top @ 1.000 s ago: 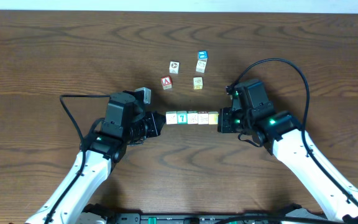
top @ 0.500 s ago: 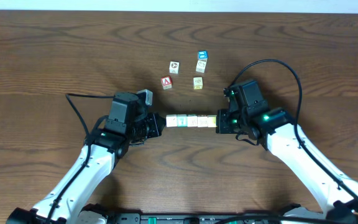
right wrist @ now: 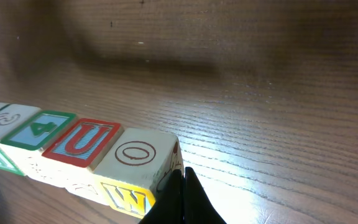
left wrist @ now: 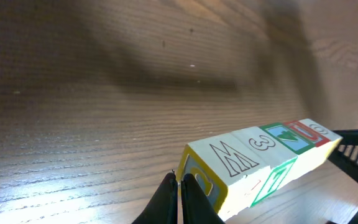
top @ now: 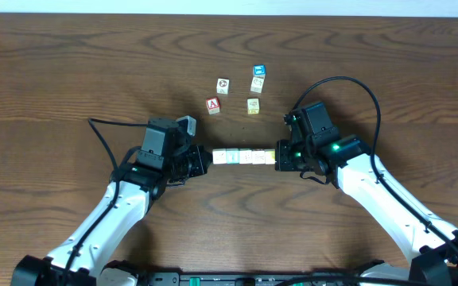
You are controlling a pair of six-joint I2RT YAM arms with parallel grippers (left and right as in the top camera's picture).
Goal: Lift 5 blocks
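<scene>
The row of five blocks [top: 245, 156] is at the middle of the tabletop [top: 70, 63], pinched end to end. The left gripper [top: 207, 157] and right gripper [top: 277, 156] each have their fingers clenched on nothing, tips butted against the row's ends. It looks to hang clear of the wood (its shadow lies apart in the wrist views). To lift well, both arms should rise level and together with equal inward squeeze; any skew would likely buckle the row.
</scene>
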